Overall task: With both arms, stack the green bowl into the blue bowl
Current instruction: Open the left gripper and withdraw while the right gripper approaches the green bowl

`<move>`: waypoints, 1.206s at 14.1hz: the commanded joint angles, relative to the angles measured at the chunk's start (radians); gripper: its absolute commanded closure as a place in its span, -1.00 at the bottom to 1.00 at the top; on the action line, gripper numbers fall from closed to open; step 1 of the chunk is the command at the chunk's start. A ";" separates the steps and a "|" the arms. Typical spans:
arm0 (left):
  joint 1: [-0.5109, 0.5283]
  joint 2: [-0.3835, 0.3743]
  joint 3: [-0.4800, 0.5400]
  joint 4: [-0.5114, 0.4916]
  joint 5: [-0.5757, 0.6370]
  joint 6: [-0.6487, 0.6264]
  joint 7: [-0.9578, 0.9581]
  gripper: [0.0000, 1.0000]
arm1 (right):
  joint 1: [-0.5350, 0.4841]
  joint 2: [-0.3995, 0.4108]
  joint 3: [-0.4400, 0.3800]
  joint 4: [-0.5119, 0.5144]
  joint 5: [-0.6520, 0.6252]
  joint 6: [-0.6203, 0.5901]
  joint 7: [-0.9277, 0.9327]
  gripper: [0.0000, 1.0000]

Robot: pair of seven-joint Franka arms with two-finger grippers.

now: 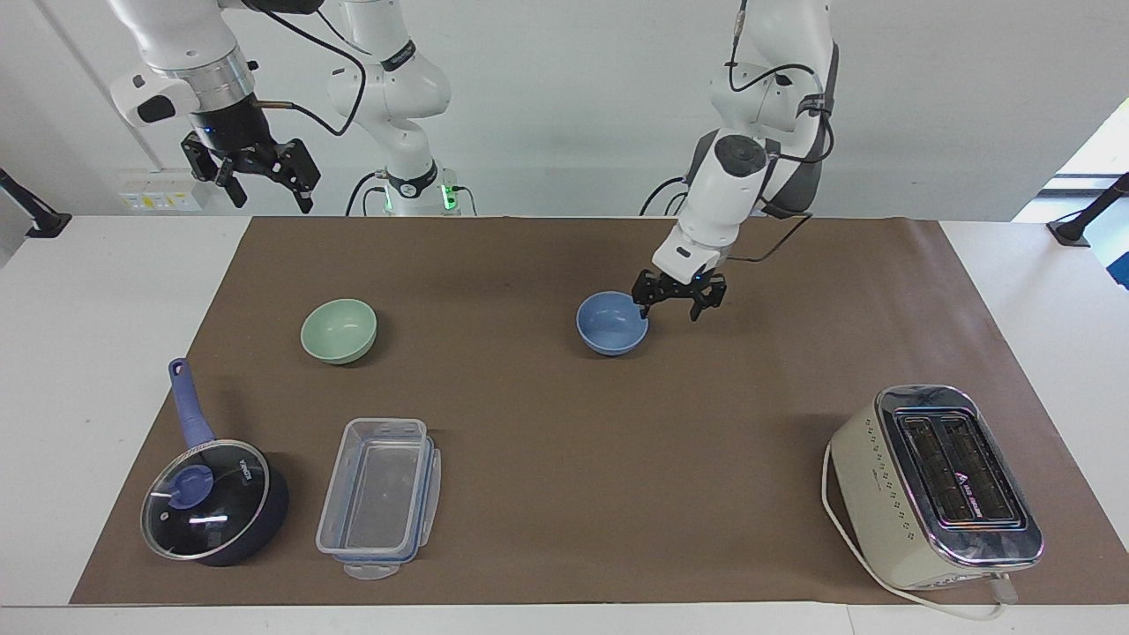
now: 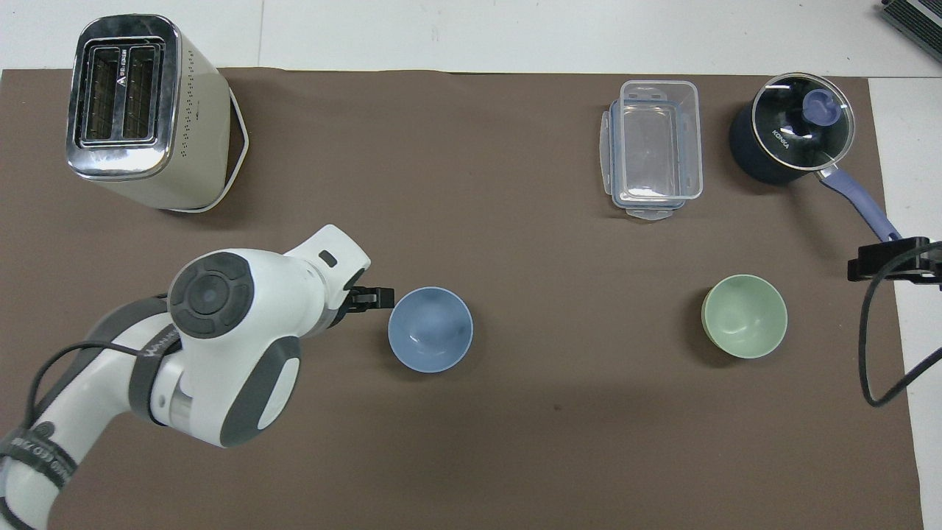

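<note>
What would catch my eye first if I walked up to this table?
Probably the left gripper, hanging open just beside the blue bowl in the middle of the brown mat. Next, the matching green bowl sitting alone toward the right arm's end, with the right gripper waiting open, high above the table's edge. The big cream toaster at the left arm's end also stands out.

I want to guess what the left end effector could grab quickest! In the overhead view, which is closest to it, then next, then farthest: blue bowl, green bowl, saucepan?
From the left end effector:
1. Blue bowl, right beside it.
2. Green bowl, toward the right arm's end.
3. Saucepan, at that end's corner, farthest from the robots.
</note>
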 commanded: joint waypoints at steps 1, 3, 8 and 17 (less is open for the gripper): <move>0.062 -0.057 -0.004 0.078 0.069 -0.157 0.063 -1.00 | -0.014 -0.005 0.008 -0.002 0.002 -0.006 -0.021 -1.00; 0.126 -0.056 -0.004 0.196 0.074 -0.272 0.146 -1.00 | -0.014 -0.010 0.008 -0.004 0.000 -0.022 -0.024 -1.00; 0.301 -0.054 -0.001 0.433 0.073 -0.528 0.423 -1.00 | -0.014 0.011 0.009 -0.048 0.006 0.038 -0.030 -1.00; 0.372 0.015 0.002 0.747 0.073 -0.835 0.509 -1.00 | -0.100 0.189 0.006 -0.325 0.006 0.452 -0.429 -1.00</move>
